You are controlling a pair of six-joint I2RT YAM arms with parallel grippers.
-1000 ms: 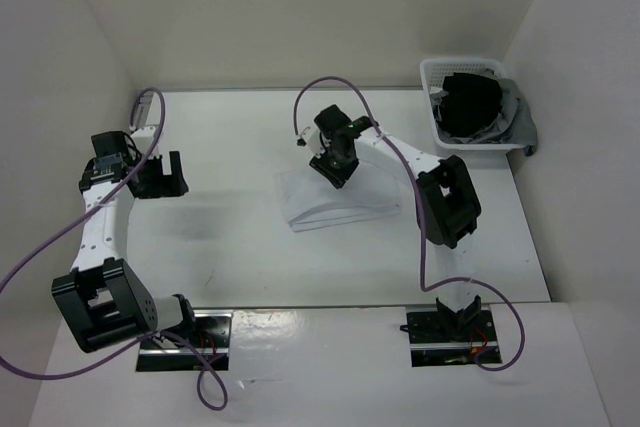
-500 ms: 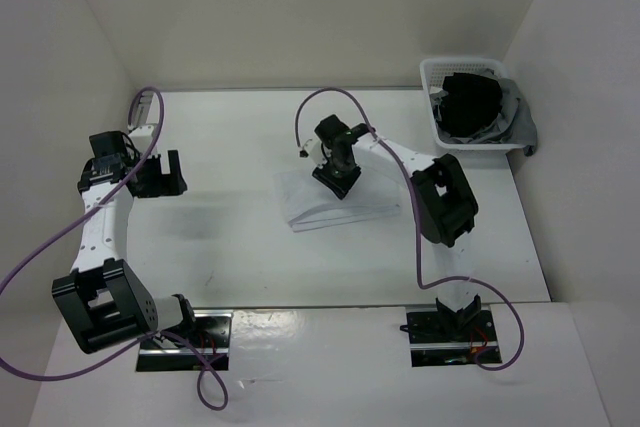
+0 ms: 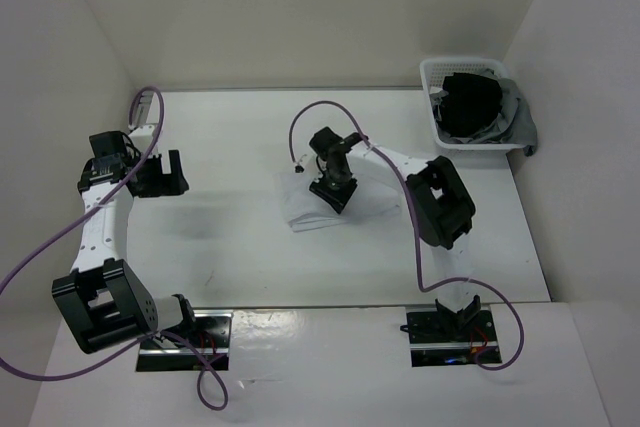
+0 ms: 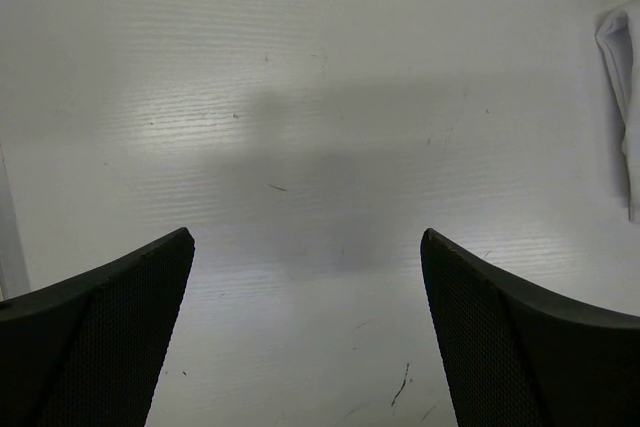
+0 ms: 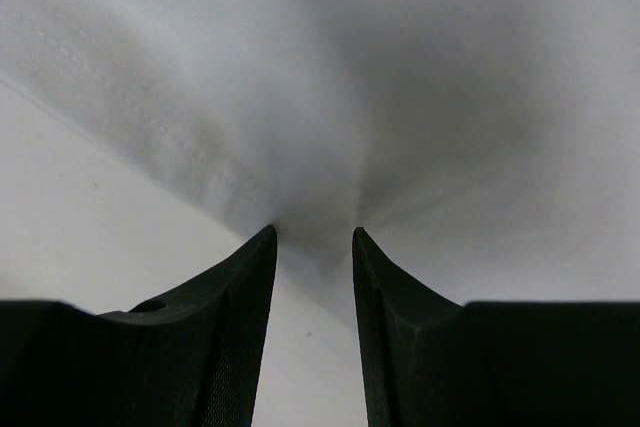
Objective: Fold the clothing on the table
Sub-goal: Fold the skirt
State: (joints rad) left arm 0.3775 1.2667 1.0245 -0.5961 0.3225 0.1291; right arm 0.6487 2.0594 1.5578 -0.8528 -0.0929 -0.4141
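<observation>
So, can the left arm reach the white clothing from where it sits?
Probably yes. Only bare table lies between the open left gripper and the clothing, whose edge shows at the right of its wrist view. The right gripper is just over the clothing, so mind that arm.

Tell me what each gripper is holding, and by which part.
The right gripper is part open over the clothing near its hemmed edge, holding nothing. The left gripper is open over the table, holding nothing.

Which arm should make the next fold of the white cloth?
Right: the right tool is just over the clothing, no fabric in its grip; the left tool hangs open over the table, well aside.
</observation>
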